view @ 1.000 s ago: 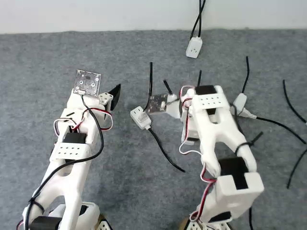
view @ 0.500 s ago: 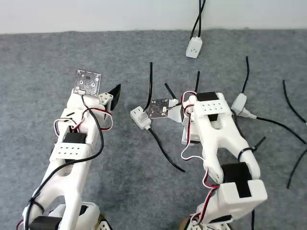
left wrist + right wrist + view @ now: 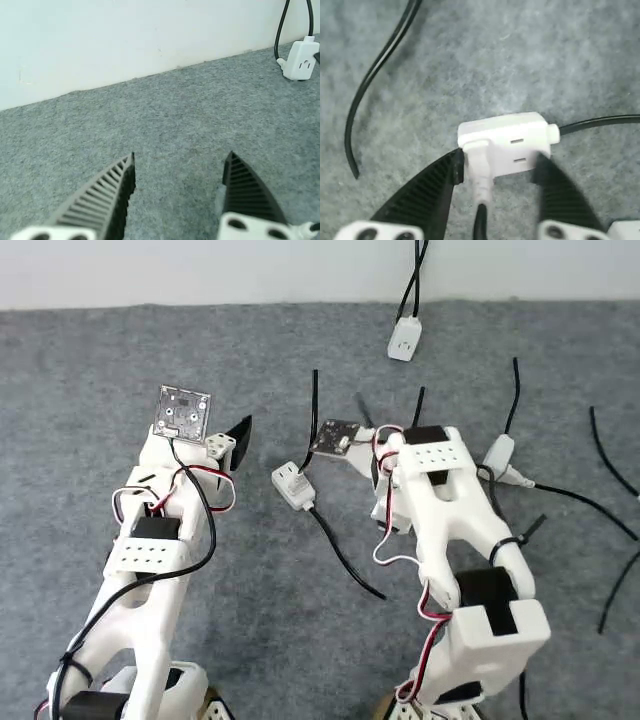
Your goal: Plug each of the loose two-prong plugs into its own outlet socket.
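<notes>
Nothing pins the white outlet socket (image 3: 520,131) to the grey carpet (image 3: 80,360), so I reckon it could skid or twist if the plug (image 3: 476,165) at its end gets pushed off-line. Whether its prongs are in, I cannot tell. The right gripper (image 3: 499,156) hangs low, jaws spread astride both. The left gripper (image 3: 181,155) hovers raised, spread, holding nothing.

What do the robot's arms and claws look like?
The left arm and right arm are chunky white plastic with black motor blocks at the joints. Red, white and black wires loop along them, and a small circuit board sits by each wrist. The left gripper and right gripper have black, ridged, pointed fingers.
</notes>
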Controlling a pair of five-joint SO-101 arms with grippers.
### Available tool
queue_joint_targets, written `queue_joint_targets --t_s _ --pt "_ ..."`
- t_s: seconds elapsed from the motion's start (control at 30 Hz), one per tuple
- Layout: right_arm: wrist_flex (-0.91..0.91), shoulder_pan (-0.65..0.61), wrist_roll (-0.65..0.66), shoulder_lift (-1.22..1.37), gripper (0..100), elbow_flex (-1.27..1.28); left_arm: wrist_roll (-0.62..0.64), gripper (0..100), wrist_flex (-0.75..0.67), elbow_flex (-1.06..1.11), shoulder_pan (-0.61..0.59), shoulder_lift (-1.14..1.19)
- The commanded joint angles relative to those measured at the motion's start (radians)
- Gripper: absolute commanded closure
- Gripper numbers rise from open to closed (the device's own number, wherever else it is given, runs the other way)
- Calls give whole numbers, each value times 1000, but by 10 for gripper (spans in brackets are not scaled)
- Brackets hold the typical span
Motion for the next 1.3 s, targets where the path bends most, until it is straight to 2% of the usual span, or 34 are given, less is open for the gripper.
queue_joint_targets --t_s 0.0,0.27,0.37,0.5,0.6,0.77,0.87,1.07,1.13,1.27 --pt "137 5 -78 -105 512 -195 -17 730 -29 -48 8 -5" --pt "358 -58 -311 -401 512 -376 -17 731 9 -47 15 -72" --pt "421 -59 -387 -547 512 -373 -17 731 161 -47 -6 -247" --pt "481 -56 -459 -753 512 -272 -20 731 425 4 -9 -606" --pt "486 -58 -474 -934 512 -101 -115 731 548 136 -9 -911" --pt "332 -51 -476 -1296 512 321 -270 731 712 427 -18 -1410" --pt "182 -48 -476 -1537 512 617 -284 731 787 467 -17 -1346" --pt "27 56 -476 -1994 512 1048 -279 731 781 616 -11 -1326" --pt "-4 96 -476 -1998 512 1131 -281 731 786 673 -9 -1366" --pt "-142 154 -476 -1933 512 1307 -278 731 882 673 -12 -1381"
